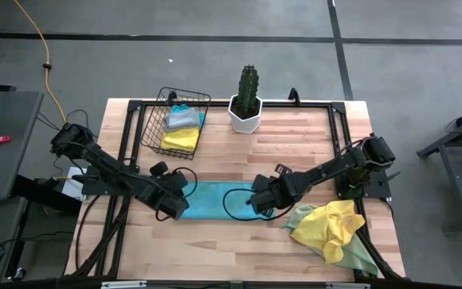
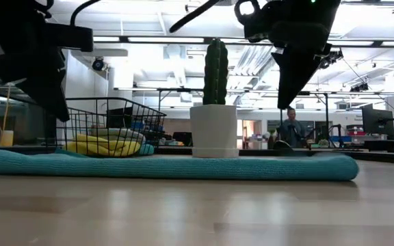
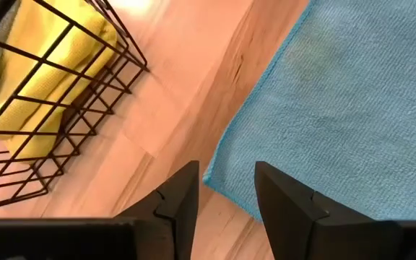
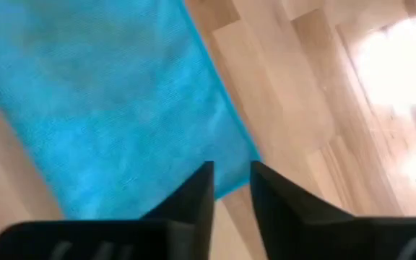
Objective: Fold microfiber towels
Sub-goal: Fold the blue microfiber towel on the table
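A turquoise microfiber towel [image 1: 215,199] lies flat on the table's middle as a long strip, and its end [image 2: 344,168] looks rounded like a fold. My left gripper [image 1: 179,207] hangs open just above the strip's left end; the towel's corner [image 3: 219,173] shows past its fingers [image 3: 183,198]. My right gripper [image 1: 257,201] hangs above the strip's right end with a narrow gap between its fingers [image 4: 197,195], over the towel's edge [image 4: 237,155]. In the low view both grippers [image 2: 57,109] [image 2: 289,102] stand clear of the towel.
A black wire basket [image 1: 155,120] at the far left holds folded yellow [image 1: 181,140] and grey-blue towels. A cactus in a white pot [image 1: 247,104] stands at the far middle. Crumpled yellow and pale green towels [image 1: 331,229] lie at the near right. A person [image 2: 291,128] stands far behind.
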